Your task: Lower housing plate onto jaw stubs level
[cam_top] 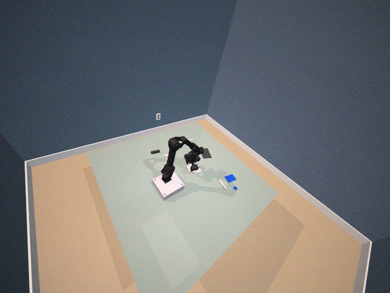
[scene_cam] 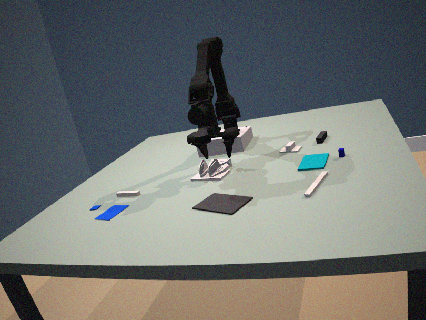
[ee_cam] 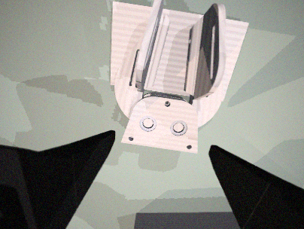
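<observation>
A bent black robot arm (cam_top: pixel 171 155) stands on a boxy white base (cam_top: pixel 164 189), w/ a flat bright-blue square (cam_top: pixel 230 178) to its right & a small black block (cam_top: pixel 155 152) on the far side.

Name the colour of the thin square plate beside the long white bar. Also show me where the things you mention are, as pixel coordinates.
Teal (scene_cam: pixel 313 161); the exterior view shows it best.

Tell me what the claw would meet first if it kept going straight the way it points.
Probably the housing plate: the open claw would likely come down around its near end. Depth is unclear.
</observation>
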Available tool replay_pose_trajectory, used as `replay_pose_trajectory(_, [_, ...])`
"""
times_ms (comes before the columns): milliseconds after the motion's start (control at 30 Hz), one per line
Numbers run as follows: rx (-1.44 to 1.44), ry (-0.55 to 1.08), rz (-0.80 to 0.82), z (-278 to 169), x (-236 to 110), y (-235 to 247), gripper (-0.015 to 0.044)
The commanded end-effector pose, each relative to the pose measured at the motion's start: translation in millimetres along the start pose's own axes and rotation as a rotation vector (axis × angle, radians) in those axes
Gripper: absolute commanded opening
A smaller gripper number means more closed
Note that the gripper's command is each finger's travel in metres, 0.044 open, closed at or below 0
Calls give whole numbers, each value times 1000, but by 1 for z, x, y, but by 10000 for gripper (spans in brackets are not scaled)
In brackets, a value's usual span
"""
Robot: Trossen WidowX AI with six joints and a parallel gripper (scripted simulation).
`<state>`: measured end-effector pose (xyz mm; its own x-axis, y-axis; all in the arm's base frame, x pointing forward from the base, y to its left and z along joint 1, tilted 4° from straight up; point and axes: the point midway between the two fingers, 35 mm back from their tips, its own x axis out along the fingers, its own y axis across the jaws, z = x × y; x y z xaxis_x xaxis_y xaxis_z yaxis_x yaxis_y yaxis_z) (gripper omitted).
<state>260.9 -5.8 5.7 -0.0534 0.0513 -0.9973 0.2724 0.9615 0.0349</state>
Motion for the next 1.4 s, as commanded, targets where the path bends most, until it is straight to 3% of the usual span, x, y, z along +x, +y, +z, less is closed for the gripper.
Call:
replay_pose_trajectory(0, [-2,-24,5,1,-43,0,440])
replay_pose_trajectory(200, [0,-39,9,3,-40,1,440])
replay_pose_trajectory(467, [-2,-21,4,-54,-92,-16,440])
replay_pose_trajectory(1367, [-2,-20,4,-56,-93,-16,440])
